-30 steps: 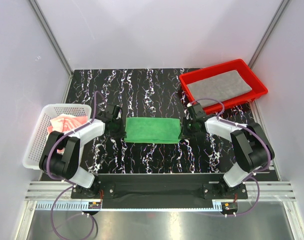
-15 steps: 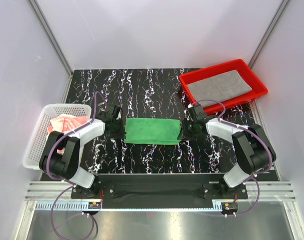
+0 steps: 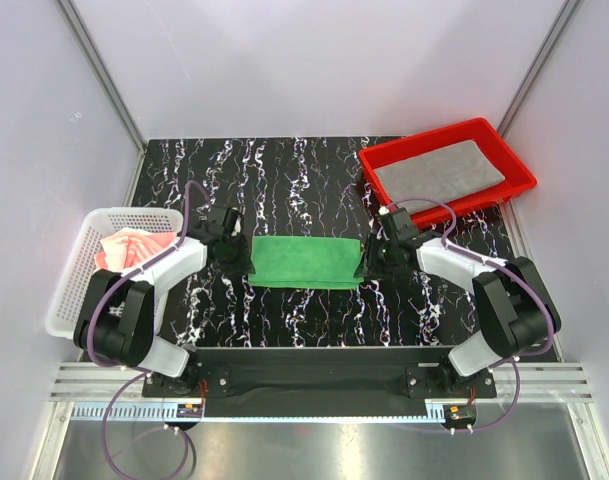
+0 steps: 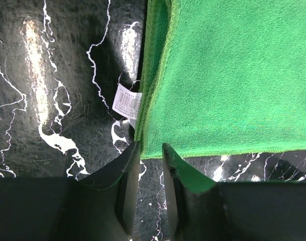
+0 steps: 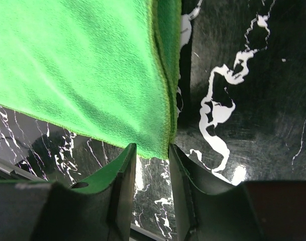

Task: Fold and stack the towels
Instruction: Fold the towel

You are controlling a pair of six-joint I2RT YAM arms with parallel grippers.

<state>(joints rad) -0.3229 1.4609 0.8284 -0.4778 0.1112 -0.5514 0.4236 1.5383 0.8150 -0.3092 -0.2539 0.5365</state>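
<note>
Your left gripper (image 4: pixel 148 150) sits at the near left corner of the green towel (image 3: pixel 306 261), jaws narrowly apart with the corner just ahead of them. Your right gripper (image 5: pixel 151 153) mirrors it at the near right corner, holding nothing you can see.

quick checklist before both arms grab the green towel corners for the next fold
1. Green towel lies flat, folded in half on the table: ok.
2. Left gripper lined up at the towel's near left corner, a gap showing between the fingers: ok.
3. Right gripper lined up at the near right corner, a gap showing: ok.
4. Both layers between the fingers: cannot tell.
5. Label sticking out at the left edge, clear of the fingers: ok.
6. Red tray holds the grey towel flat, ready for stacking: ok.
</note>
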